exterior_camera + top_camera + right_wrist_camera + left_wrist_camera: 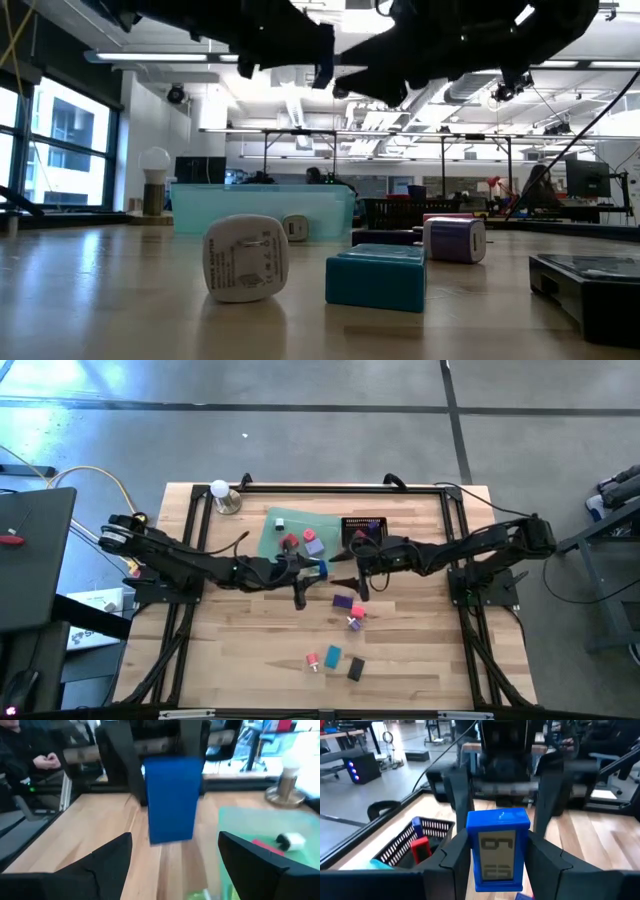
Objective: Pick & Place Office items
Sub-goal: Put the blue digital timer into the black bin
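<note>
Your left gripper (497, 865) holds the blue clock (498, 847) upright between its fingers, lifted off the surface beside the green tray (275, 525). Your right gripper (172, 855) faces it with fingers wide and empty, the clock dead ahead, its long axis vertical. A handover looks likeliest, the right arm closing in.

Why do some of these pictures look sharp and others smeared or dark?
In the left wrist view the blue rectangular clock with a grey display, clamped in the left gripper, is sharp while the room behind blurs. The right wrist view is soft throughout. In the low view the arms overhead are dark silhouettes against bright ceiling lights.
</note>
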